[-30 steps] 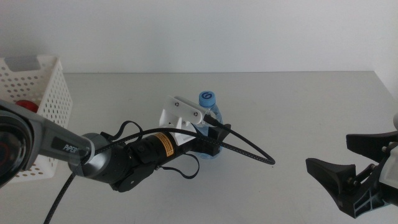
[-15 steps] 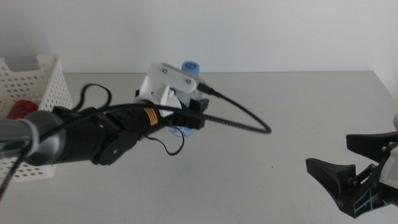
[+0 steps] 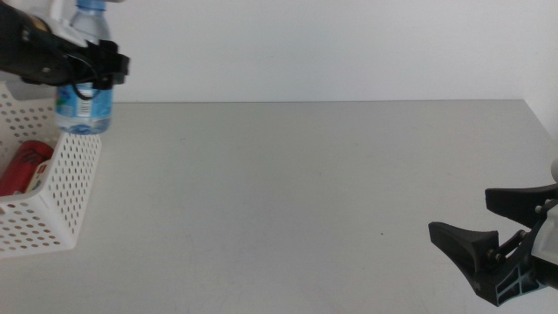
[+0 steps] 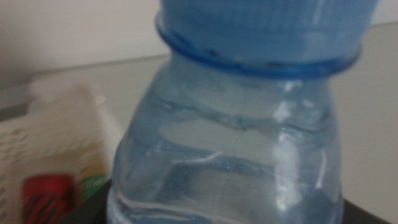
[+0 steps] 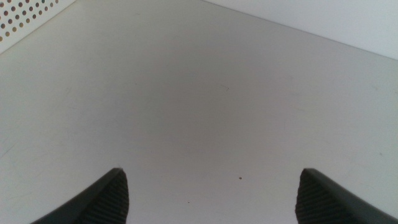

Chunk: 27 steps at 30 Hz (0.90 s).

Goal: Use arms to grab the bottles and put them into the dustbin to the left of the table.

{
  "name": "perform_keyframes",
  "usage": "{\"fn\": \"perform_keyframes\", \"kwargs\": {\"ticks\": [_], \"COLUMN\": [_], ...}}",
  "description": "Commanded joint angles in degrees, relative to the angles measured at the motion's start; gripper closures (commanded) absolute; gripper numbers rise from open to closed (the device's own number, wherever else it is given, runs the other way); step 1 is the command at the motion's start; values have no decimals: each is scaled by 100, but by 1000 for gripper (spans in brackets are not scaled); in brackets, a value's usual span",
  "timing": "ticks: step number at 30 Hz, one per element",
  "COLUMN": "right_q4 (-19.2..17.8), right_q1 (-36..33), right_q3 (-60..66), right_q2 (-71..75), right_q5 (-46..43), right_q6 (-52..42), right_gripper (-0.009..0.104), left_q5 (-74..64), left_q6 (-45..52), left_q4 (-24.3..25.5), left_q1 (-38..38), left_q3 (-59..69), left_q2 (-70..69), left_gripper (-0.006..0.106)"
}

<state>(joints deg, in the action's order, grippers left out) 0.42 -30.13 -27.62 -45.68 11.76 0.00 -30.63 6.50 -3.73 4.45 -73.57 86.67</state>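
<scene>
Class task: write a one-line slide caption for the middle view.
Left pincer holds the blue-capped water bottle over the white dustbin, red can inside; right pincer waits open.

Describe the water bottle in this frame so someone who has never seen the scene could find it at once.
Start at the white perforated dustbin at the table's left edge. Above its far-right corner, the left gripper holds the water bottle upright in the air. It is clear with a bluish tint and a label, unlike the red can lying inside the dustbin.
</scene>
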Motion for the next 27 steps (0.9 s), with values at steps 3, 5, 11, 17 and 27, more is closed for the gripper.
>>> {"fn": "perform_keyframes", "kwargs": {"ticks": [3, 5, 11, 17, 27], "right_q4": [-42, -42, -42, -42, -42], "right_q1": [-18, -18, -18, -18, -18], "right_q3": [-166, -166, -166, -166, -166], "right_q2": [29, 29, 29, 29, 29], "right_q5": [-374, -374, -371, -371, -371], "right_q6": [-83, -83, -83, -83, -83], "right_gripper": [6, 6, 6, 6, 6], "left_q5": [-779, -920, -939, -939, -953], "left_q6": [204, 336, 541, 541, 601], "left_q4": [-98, -114, -134, -128, -156], "left_q1": [-701, -985, -1628, -1906, -1906], "left_q3": [-846, -947, -934, -934, -934], "left_q2": [-297, -291, -195, 282, 1061], "left_gripper": [102, 102, 102, 102, 85]}}
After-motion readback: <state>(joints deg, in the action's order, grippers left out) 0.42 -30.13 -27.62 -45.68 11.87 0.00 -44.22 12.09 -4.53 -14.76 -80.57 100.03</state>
